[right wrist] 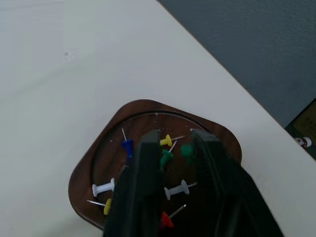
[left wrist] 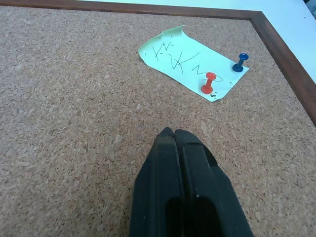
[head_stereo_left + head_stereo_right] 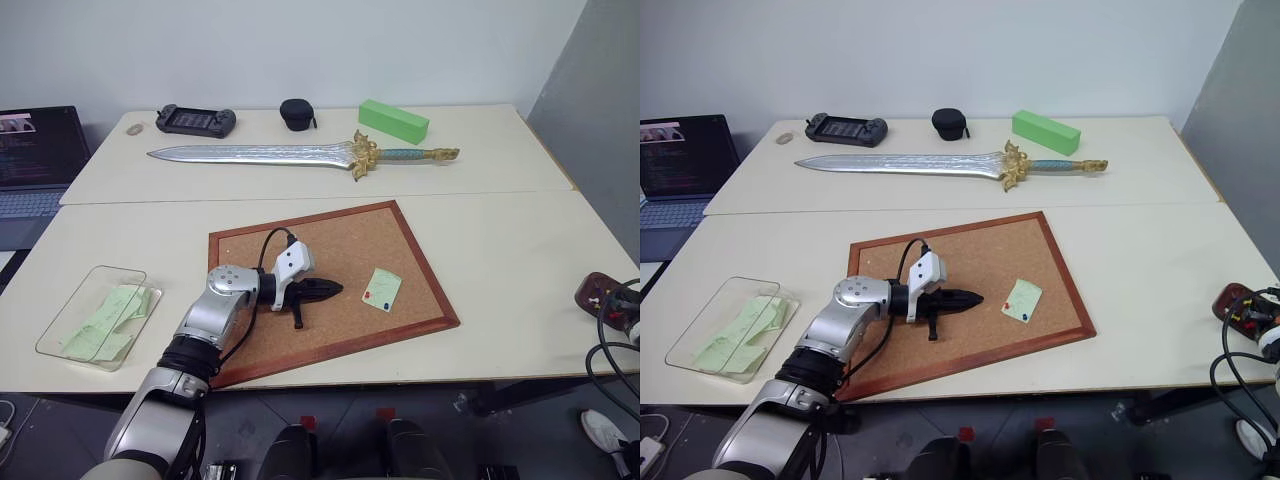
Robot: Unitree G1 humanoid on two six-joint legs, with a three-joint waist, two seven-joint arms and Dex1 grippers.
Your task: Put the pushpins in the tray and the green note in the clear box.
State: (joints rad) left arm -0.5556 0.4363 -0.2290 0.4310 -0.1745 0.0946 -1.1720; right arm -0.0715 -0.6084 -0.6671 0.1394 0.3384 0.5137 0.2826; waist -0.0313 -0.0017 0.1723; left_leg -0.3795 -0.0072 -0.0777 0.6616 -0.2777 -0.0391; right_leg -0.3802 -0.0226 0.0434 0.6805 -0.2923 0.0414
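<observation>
- On the corkboard (image 3: 330, 290), the green note (image 3: 381, 289) lies flat, pinned by two pushpins (image 2: 209, 82), one red and one blue, near one end.
- Left pincer (image 2: 173, 132), clenched and empty, hovers over bare cork near the note.
- Right pincer (image 1: 173, 140) hangs over the tray (image 1: 96, 163) at the tabletop's (image 3: 500, 260) right edge, jaws parted, nothing visibly held; several pins lie inside.
- Likely handling: pins are light, hard and slick, so take them by the head; the note is thin and floppy, so nip an edge.
- The clear box (image 3: 62, 325), holding other green slips, sits well apart at left.
- A toy sword (image 3: 300, 155), green block (image 3: 393, 120), controller (image 3: 195, 120) and laptop (image 3: 35, 160) lie beyond, obstructing nothing.
</observation>
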